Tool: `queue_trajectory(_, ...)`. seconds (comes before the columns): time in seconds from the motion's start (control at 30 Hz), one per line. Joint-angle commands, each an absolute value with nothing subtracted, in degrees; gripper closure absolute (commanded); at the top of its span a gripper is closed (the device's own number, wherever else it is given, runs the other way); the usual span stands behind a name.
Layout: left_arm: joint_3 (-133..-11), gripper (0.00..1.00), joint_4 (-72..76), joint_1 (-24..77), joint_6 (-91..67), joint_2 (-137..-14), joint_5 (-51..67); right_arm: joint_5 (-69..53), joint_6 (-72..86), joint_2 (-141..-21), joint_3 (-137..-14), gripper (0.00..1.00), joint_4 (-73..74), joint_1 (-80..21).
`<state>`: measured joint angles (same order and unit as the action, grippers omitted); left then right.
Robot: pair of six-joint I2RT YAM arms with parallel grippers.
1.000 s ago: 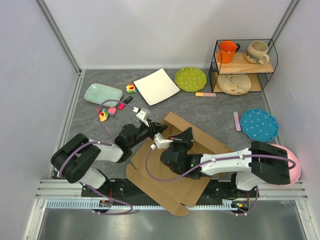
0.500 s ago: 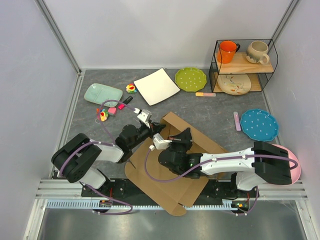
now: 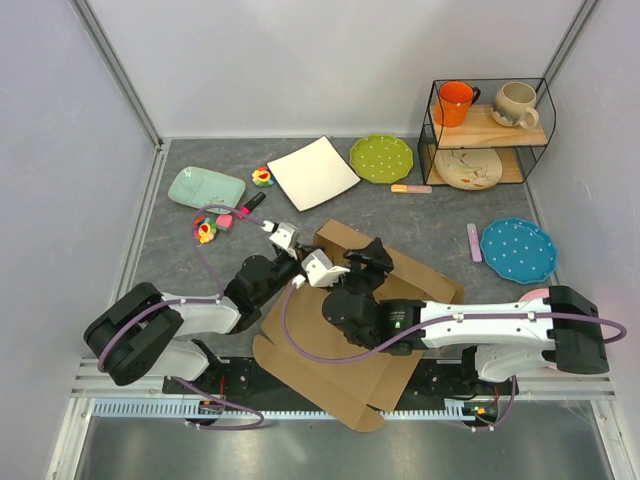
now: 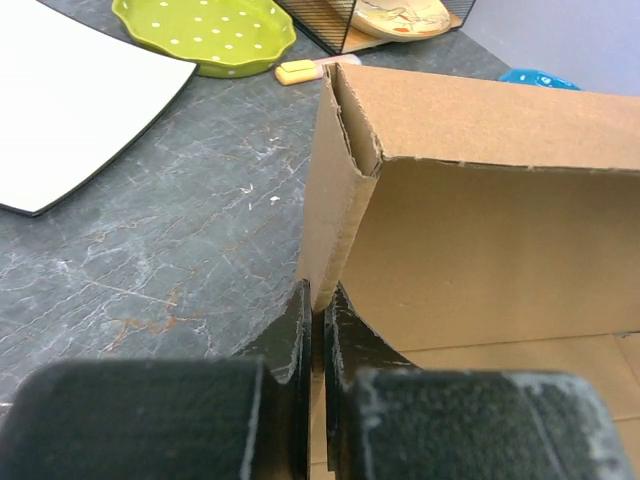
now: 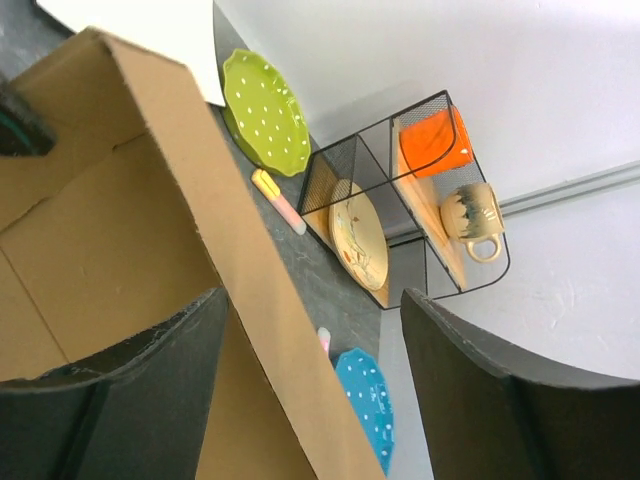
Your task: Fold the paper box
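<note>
We see our left gripper (image 4: 318, 312) clenched on the paper box's (image 3: 330, 362) raised wall end, our right gripper (image 5: 310, 305) released astride that wall, with the white plate (image 3: 313, 172) and green plate (image 3: 381, 158) beyond.

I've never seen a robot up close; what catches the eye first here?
A brown paper box lies half-folded in the middle. The left gripper pinches the end of a raised wall; the right gripper gapes open with a cardboard wall between its jaws. At the far right, an orange mug sits on a wire shelf.
</note>
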<state>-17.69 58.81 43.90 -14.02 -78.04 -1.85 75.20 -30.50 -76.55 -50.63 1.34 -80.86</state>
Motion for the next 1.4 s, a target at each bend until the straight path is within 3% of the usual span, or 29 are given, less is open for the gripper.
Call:
queue_trajectory(0.0,-17.8,0.98,59.9,44.3,-11.3,-76.6,-5.4,75.3,-26.5,-74.1,-55.0,0.2,3.7,-81.6)
queue_trajectory(0.17,-18.9,0.98,56.0,44.7,-9.4,-75.8,-7.5,74.4,-22.3,-71.1,-57.0,0.11,6.8,-82.0)
queue_trajectory(0.2,-19.3,0.98,55.4,44.7,-9.3,-75.4,-8.2,72.6,-20.2,-70.3,-58.6,0.04,8.4,-82.2)
queue_trajectory(0.37,-20.8,0.98,47.1,44.9,-10.5,-73.0,-12.1,71.6,-4.9,-61.9,-59.8,0.02,12.0,-81.3)
queue_trajectory(0.6,-17.2,0.98,33.4,44.9,-21.3,-61.5,-19.1,77.9,8.2,-55.4,-58.5,0.03,16.2,-76.6)
queue_trajectory(0.77,-16.7,0.98,23.0,44.9,-26.3,-53.8,-25.9,73.9,17.6,-51.5,-53.4,0.04,20.0,-69.7)
queue_trajectory(1.13,-23.1,0.98,9.2,44.8,-25.6,-53.7,-29.1,68.7,36.2,-46.4,-47.1,0.05,32.9,-64.3)
queue_trajectory(1.37,-24.3,0.98,4.2,44.8,-28.6,-54.3,-30.5,63.6,43.0,-43.9,-42.7,0.13,36.3,-64.3)
